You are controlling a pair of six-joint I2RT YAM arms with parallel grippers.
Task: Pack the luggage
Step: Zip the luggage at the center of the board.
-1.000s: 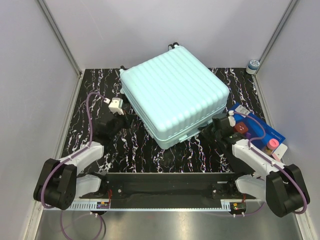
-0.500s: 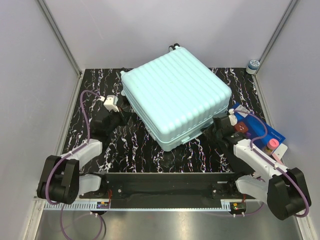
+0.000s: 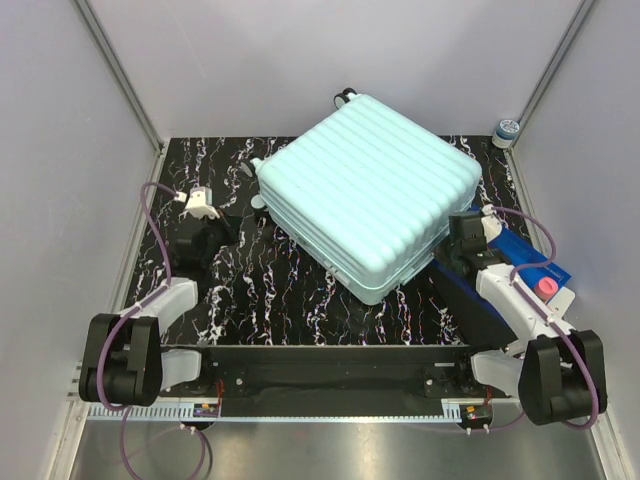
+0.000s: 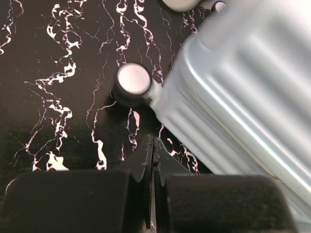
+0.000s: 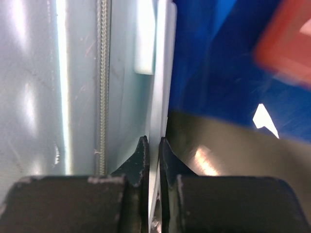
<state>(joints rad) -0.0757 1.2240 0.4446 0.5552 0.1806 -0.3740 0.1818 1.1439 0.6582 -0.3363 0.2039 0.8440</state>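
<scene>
The luggage (image 3: 370,205), a mint-green ribbed suitcase, lies shut and flat across the middle of the black marbled table. My right gripper (image 3: 446,247) is at its right side, shut on a thin pale edge of the luggage (image 5: 163,73) beside the zip; the fingertips (image 5: 142,145) pinch that edge. My left gripper (image 3: 228,228) is off the suitcase's left corner, shut with nothing in it. In the left wrist view the shut gripper (image 4: 153,141) points at a small grey wheel (image 4: 133,80), with the ribbed shell (image 4: 243,87) to its right.
A flat blue box (image 3: 535,265) lies under my right arm, with a pink-capped item (image 3: 545,287) on it; the same box (image 5: 218,58) shows by the clamped edge. A small jar (image 3: 507,128) stands in the back right corner. Grey walls close three sides.
The luggage has slid and turned toward the right with my right gripper on its edge. My left arm has drawn away to the left, gripper still shut.
</scene>
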